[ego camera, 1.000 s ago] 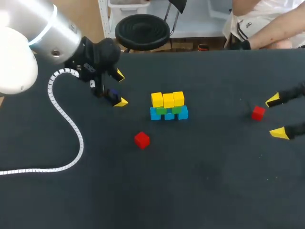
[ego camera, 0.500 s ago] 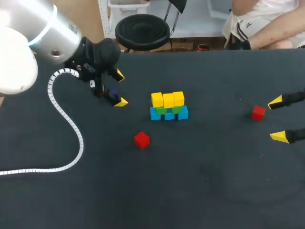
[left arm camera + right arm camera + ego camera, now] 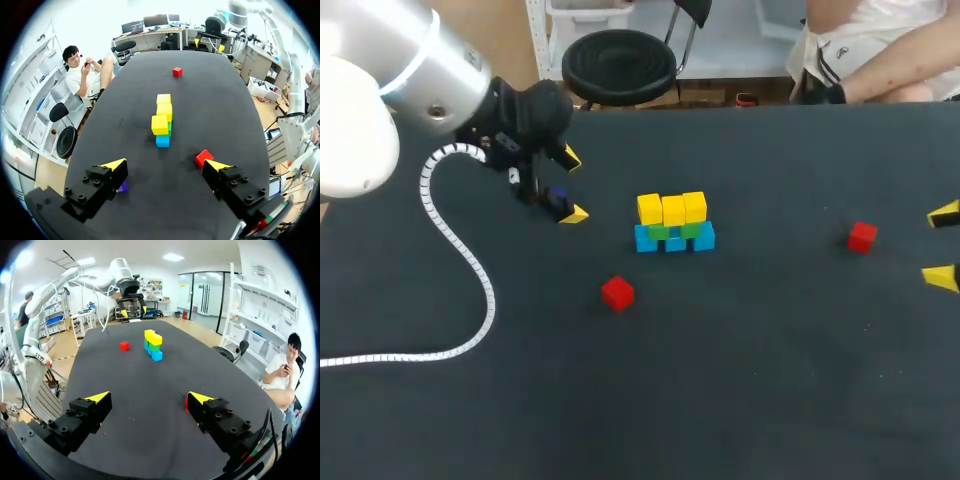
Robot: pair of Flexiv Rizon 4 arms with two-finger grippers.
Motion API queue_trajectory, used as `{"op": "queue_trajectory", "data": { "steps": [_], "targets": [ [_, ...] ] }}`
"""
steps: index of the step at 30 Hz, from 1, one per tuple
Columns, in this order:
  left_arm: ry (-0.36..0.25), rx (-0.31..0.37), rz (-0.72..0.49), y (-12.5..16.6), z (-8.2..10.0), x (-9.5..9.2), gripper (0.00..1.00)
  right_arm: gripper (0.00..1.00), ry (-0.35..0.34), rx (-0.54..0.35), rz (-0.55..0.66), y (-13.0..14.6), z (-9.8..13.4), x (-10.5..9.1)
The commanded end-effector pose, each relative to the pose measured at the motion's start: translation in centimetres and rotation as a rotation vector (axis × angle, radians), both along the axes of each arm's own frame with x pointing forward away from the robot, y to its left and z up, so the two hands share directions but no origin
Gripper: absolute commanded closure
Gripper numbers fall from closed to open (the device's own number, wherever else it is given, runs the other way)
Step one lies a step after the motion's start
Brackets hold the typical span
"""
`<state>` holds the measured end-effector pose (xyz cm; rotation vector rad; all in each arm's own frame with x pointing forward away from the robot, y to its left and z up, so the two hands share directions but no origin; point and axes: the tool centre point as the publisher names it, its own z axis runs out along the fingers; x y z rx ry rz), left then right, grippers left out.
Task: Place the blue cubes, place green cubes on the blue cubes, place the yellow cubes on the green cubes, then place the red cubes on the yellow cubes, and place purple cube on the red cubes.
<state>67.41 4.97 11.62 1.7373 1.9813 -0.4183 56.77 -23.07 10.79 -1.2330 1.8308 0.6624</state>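
– While our left gripper point(image 3: 572, 186) hangs over the far left of the table point(image 3: 770, 400), its fingers stand wide apart and there's nothing between them.

– And the purple cube point(image 3: 123, 187)?

– Down on the table under that gripper. From the left wrist view we see it just beside one finger, not gripped.

– Middle of the table now, that's our stack. We've got three blue cubes point(image 3: 675, 242) in a row at the bottom, green cubes point(image 3: 660, 231) on them, and three yellow cubes point(image 3: 672, 209) lined up above. Yellow is the top layer.

– So both reds are on the table?

– Both. The left red cube point(image 3: 617, 293) sits nearer us and a little left of the stack, well apart from it. The right red cube point(image 3: 862, 237) is away on the right, about level with the stack.

– And our right gripper point(image 3: 942, 245)?

– Out at the right edge, its fingers spread wide and holding nothing. The right red cube lies near it on its left, apart from both tips in the head view. In the right wrist view it peeks out beside one finger.

– One more thing: a white coiled cable point(image 3: 470, 275) trails from our left arm across the left of the table.
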Motion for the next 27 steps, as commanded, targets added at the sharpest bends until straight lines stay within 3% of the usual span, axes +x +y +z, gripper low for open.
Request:
{"op": "queue_trajectory", "data": {
  "steps": [1,7,13,27],
  "targets": [
    [0.000,0.004,0.001,0.0,0.1,0.0,0.00,0.00,-0.018,0.026,0.054,-2.5,0.5,-1.1],
    [0.000,0.004,0.001,0.0,0.1,0.0,0.00,0.00,0.060,0.031,0.138,-3.3,-1.4,0.9],
    [0.000,0.004,0.001,0.0,0.1,0.0,0.00,0.00,0.062,0.058,0.108,-3.6,-2.2,2.2],
    [0.000,0.004,0.001,0.0,0.1,0.0,0.00,0.00,0.074,0.051,0.102,-1.1,-5.0,4.6]
  ]
}}
